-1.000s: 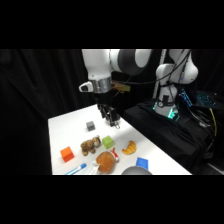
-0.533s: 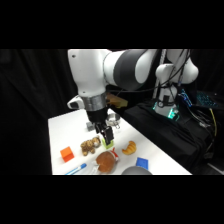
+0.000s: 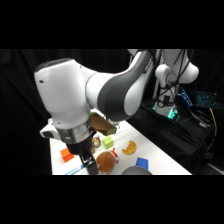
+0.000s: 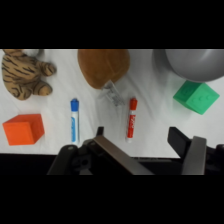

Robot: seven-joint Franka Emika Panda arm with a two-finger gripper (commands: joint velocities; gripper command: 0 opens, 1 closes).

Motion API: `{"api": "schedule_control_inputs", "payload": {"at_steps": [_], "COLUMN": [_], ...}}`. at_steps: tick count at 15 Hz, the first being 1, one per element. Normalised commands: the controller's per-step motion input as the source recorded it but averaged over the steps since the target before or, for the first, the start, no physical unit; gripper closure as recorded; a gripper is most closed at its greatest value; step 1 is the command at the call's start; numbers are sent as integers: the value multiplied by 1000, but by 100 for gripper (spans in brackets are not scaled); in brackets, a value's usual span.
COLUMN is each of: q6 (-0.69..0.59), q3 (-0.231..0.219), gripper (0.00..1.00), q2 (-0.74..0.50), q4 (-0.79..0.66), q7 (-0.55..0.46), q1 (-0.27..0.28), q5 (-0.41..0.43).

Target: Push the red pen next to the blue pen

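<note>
The white table (image 4: pixel 60 100) is seen from above in the wrist view, and part of it is hidden in the side view by the white arm (image 3: pixel 100 95), which fills the middle of that picture. The gripper (image 3: pixel 91 166) is lowered at the table's near edge; it is open wide.

In the wrist view a grey bowl (image 4: pixel 192 62) is cut off at the upper right, with a green block (image 4: pixel 196 96) just below it. A brown round lump (image 4: pixel 103 66) lies at the top centre, a striped toy tiger (image 4: pixel 22 73) at the upper left and an orange block (image 4: pixel 23 129) below the tiger.

The red pen (image 4: pixel 131 118) lies lengthwise below the brown lump. The blue pen (image 4: pixel 74 120) lies roughly parallel to it, to its left, between it and the orange block. The two pens are apart.
</note>
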Motion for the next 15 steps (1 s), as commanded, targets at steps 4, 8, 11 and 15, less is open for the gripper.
{"api": "schedule_control_inputs", "payload": {"at_steps": [4, 8, 11, 15], "q6": [-334, -287, -191, -145], "q3": [-15, -3, 3, 15], "gripper": [0, 0, 0, 0], "q2": [598, 559, 484, 420], "q4": [987, 842, 691, 597], "q7": [183, 125, 67, 51], "q1": [170, 129, 47, 23], "q5": [-97, -69, -33, -2]}}
